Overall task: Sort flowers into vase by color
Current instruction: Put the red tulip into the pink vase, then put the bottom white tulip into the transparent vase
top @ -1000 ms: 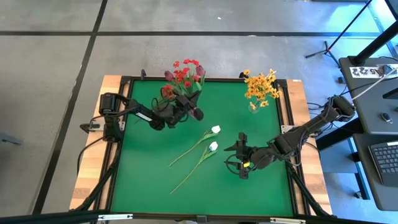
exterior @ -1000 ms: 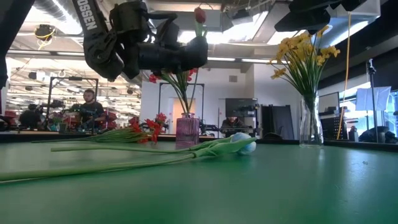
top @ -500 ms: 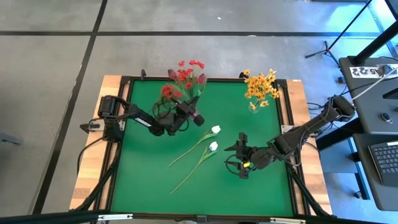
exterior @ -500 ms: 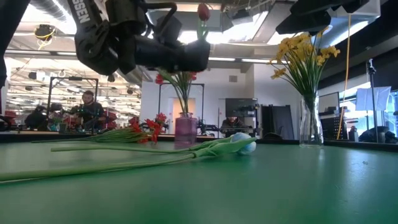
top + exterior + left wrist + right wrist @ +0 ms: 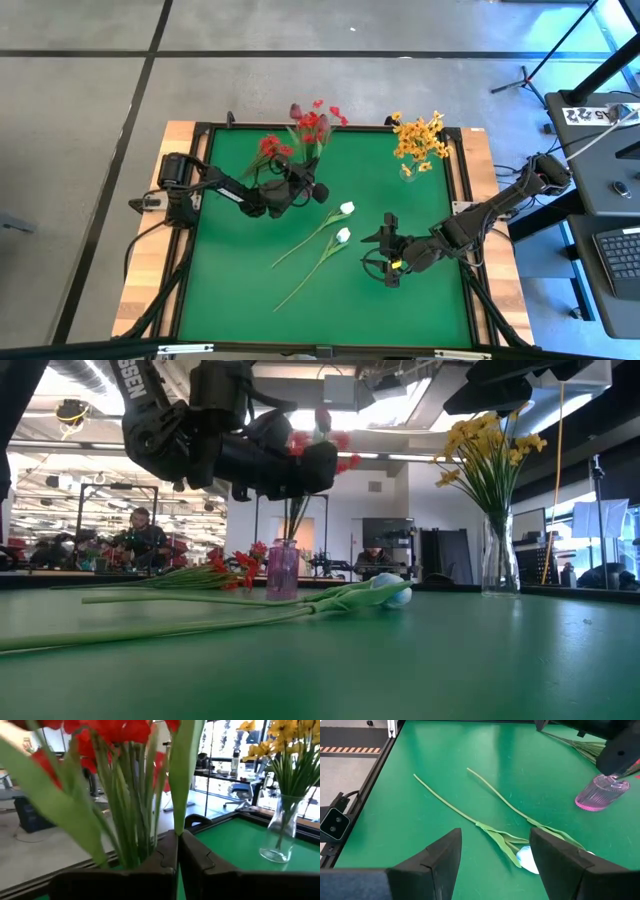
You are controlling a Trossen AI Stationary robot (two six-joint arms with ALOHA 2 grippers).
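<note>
A green-topped desk (image 5: 240,290) seen from above, with two dark robot arms reaching in from either side. The landmark here is a small pink ribbed vase (image 5: 601,794) standing toward the far edge of the desk, holding a bunch of red flowers (image 5: 312,122) that lean away from the desk's centre.

The left hand (image 5: 318,190) is right at the pink vase, over its near side. Its two fingers (image 5: 165,857) are pressed together, and a green stem (image 5: 182,775) rises from between them in among the red flowers; whether the fingers actually pinch that stem cannot be told. From desk height, this hand hangs above the vase mouth, in front of the stems.

Just beside the vase, a loose red spray (image 5: 235,568) lies flat on the desk, its blooms (image 5: 272,146) near the vase.

Nearer the desk's middle than the pink vase, two white buds (image 5: 346,209) on long thin green stems (image 5: 451,806) lie side by side, touching nothing else, their stems running away from the vase toward the near edge.

The right hand (image 5: 391,265) waits beyond the white buds from the vase, well above the green surface, its fingers (image 5: 442,852) spread wide and holding nothing.

Well apart from the pink vase, along the same far edge, a clear glass vase (image 5: 497,560) holds yellow flowers (image 5: 419,139) standing upright.
</note>
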